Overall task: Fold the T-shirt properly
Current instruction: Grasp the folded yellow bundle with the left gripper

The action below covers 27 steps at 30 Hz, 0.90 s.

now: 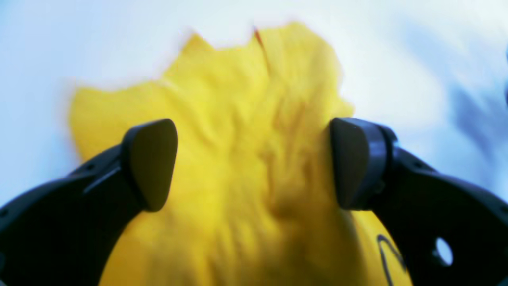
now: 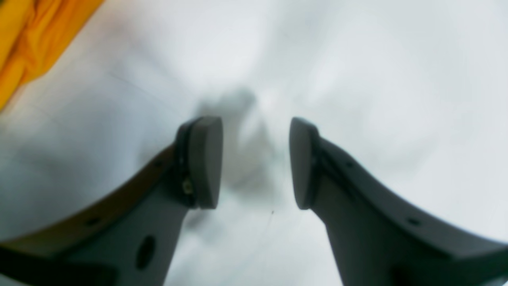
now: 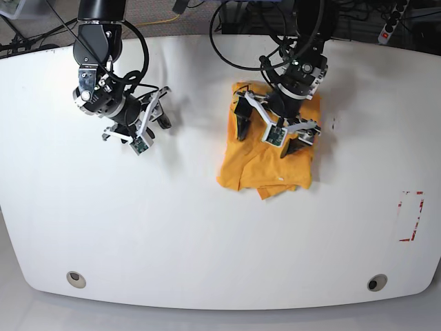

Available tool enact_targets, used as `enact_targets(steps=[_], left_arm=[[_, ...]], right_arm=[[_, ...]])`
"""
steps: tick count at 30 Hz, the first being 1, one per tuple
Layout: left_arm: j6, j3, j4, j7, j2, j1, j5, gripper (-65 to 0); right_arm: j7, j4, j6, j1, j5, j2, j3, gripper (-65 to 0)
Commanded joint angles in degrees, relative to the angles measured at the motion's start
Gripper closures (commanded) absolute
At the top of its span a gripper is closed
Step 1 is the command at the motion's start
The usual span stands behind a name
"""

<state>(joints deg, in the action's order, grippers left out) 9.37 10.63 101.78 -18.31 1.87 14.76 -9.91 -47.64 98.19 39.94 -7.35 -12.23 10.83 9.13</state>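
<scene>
The orange-yellow T-shirt [image 3: 265, 165] lies in a wrinkled, folded bundle on the white table [image 3: 207, 227], right of centre. My left gripper [image 3: 271, 133] hangs over the bundle's upper half with its jaws spread wide. In the left wrist view the T-shirt [image 1: 238, 99] fills the space between and beyond the dark fingers [image 1: 151, 165]; the left gripper [image 1: 252, 165] is open and nothing is pinched. A thin black line marking [image 1: 387, 254] shows low right. My right gripper [image 3: 141, 124] is over bare table to the left, apart from the shirt. The right gripper [image 2: 254, 163] is open and empty; a T-shirt edge [image 2: 27, 39] shows top left.
A red-marked rectangle [image 3: 411, 216] sits on the table at the right. Two round holes [image 3: 76, 278] [image 3: 376, 283] lie near the front edge. Cables and a power strip [image 3: 391, 24] lie behind the table's back edge.
</scene>
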Motion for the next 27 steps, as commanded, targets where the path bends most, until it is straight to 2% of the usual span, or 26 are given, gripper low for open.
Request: enact_targets(steps=[1, 5, 11, 18, 23, 27], left_arm=[[-0.35, -0.83, 1.92, 1.65, 0.37, -0.48, 0.2, -55.4], [-0.35, -2.24, -0.9, 1.91, 0.37, -0.83, 0.29, -55.4], [-0.18, -3.03, -2.74, 6.83, 0.46, 0.05, 0.55, -55.4], [0.08, -3.03, 3.67, 6.57, 0.37, 0.84, 7.93, -55.4], [0.08, -3.2, 5.43, 6.48, 0.29, 0.93, 8.37, -55.4], [-0.35, -4.0, 2.36, 6.48, 0.29, -0.04, 7.93, -55.4]], right_arm=[[1.26, 1.02, 0.06, 0.89, -0.91, 0.29, 0.24, -25.4], [1.26, 1.02, 0.06, 1.16, -0.83, 0.29, 0.24, -25.4], [1.26, 1.02, 0.06, 1.16, -0.47, 0.29, 0.24, -25.4], [1.26, 0.93, 0.06, 1.07, -0.47, 0.47, 0.24, -25.4], [1.26, 0.93, 0.06, 1.16, -0.39, 0.29, 0.24, -25.4], [1.26, 0.93, 0.06, 1.16, -0.39, 0.2, 0.06, -25.4]])
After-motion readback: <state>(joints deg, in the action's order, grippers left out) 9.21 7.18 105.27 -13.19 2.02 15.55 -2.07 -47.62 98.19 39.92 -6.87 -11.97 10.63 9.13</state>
